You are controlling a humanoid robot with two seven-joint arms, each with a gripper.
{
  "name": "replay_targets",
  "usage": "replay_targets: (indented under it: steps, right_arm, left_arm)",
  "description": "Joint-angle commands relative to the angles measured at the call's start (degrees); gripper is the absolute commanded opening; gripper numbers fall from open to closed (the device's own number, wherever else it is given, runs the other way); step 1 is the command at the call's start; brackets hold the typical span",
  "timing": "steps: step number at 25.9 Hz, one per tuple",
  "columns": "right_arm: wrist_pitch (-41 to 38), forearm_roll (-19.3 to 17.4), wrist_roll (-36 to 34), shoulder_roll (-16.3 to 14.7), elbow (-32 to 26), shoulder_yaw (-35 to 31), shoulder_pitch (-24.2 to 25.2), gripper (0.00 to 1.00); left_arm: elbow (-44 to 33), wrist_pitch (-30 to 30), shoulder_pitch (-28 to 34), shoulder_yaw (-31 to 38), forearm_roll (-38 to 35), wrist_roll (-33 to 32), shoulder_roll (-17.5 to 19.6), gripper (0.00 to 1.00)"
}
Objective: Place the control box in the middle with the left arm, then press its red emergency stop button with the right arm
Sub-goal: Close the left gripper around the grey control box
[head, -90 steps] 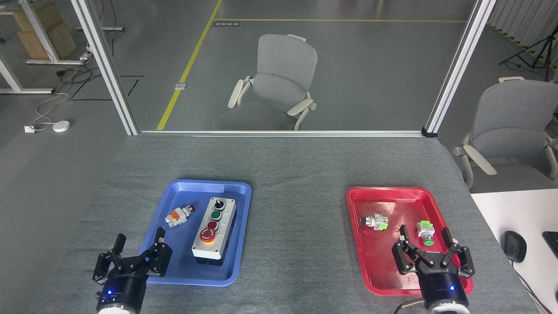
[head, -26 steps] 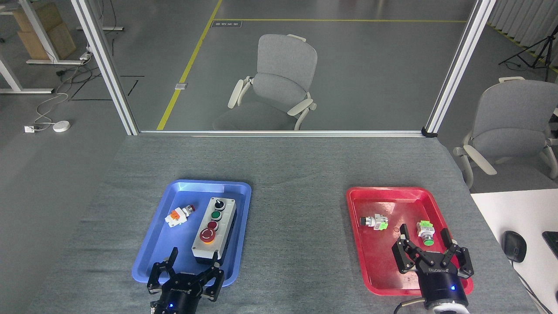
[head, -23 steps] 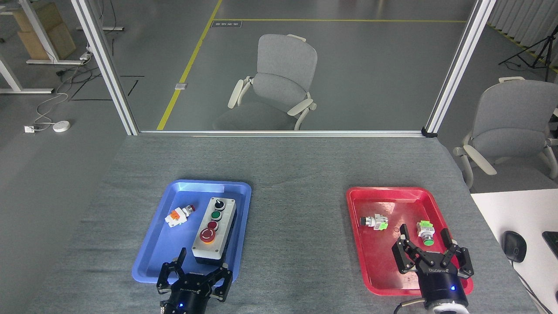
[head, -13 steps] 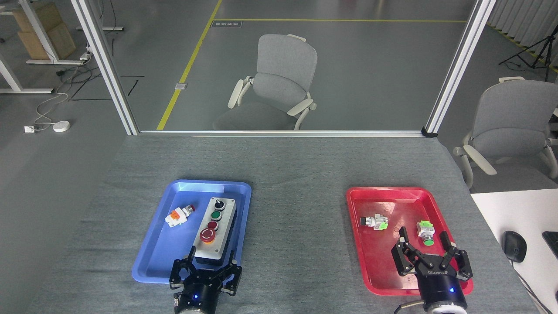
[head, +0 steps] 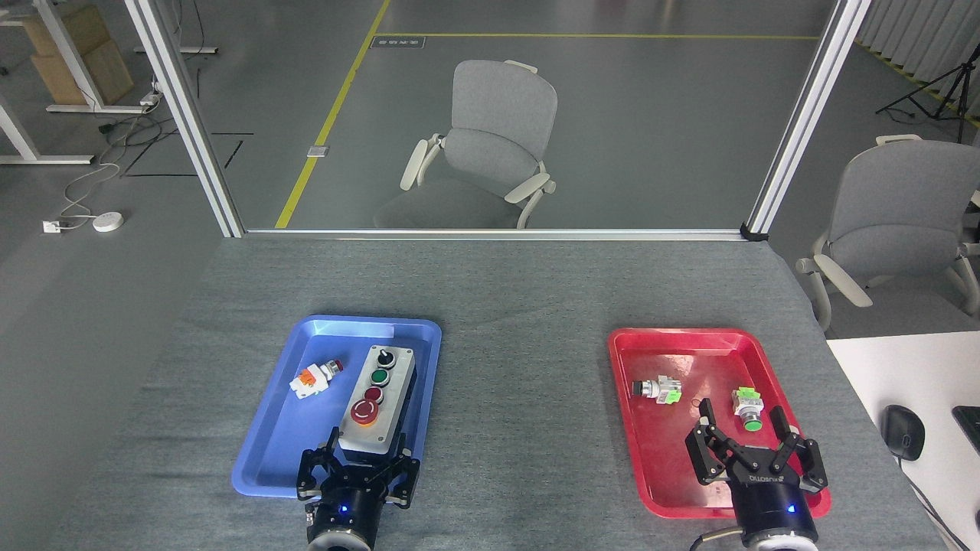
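The control box point(head: 380, 402) lies lengthwise in the blue tray point(head: 285, 433), grey top up, with a black knob, a green button and a dark red button in a row. Its red emergency stop button point(head: 364, 412) is at the near end. My left gripper point(head: 366, 441) is open right at that near end, its fingers point(head: 331, 445) spread to either side of the box's end. My right gripper point(head: 740, 417) is open over the near part of the red tray point(head: 674, 474), holding nothing. The middle point(head: 521, 413) of the grey felt table lies between the two trays.
A small orange-white push-button part point(head: 312, 379) lies in the blue tray left of the box. Two small button parts point(head: 657, 389) point(head: 747, 406) sit in the red tray. A white side table with a black mouse point(head: 903, 431) stands at the right.
My left gripper has swung right along the tray's near edge and down, its open fingers now flanking the box's near end. The right gripper has barely moved. The box has stayed put.
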Motion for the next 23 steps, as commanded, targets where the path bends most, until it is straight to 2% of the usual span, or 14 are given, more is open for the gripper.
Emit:
replay_targets:
  steps: [1, 14, 23]
  right_arm:
    - [-0.01, 0.12, 0.00, 0.14, 0.05, 0.00, -0.05, 0.99]
    - [-0.01, 0.12, 0.09, 0.05, 0.05, 0.00, 0.03, 0.99]
    - [-0.01, 0.12, 0.09, 0.14, 0.75, 0.09, 0.03, 0.99]
  left_arm:
    - [1.68, 0.39, -0.86, 0.02, 0.13, -0.26, -0.01, 0.98]
    - [6.08, 1.27, -3.94, 1.51, 0.30, 0.09, 1.05, 0.98]
    - [13.81, 1.27, -8.16, 2.39, 0.66, 0.27, 1.05, 0.98]
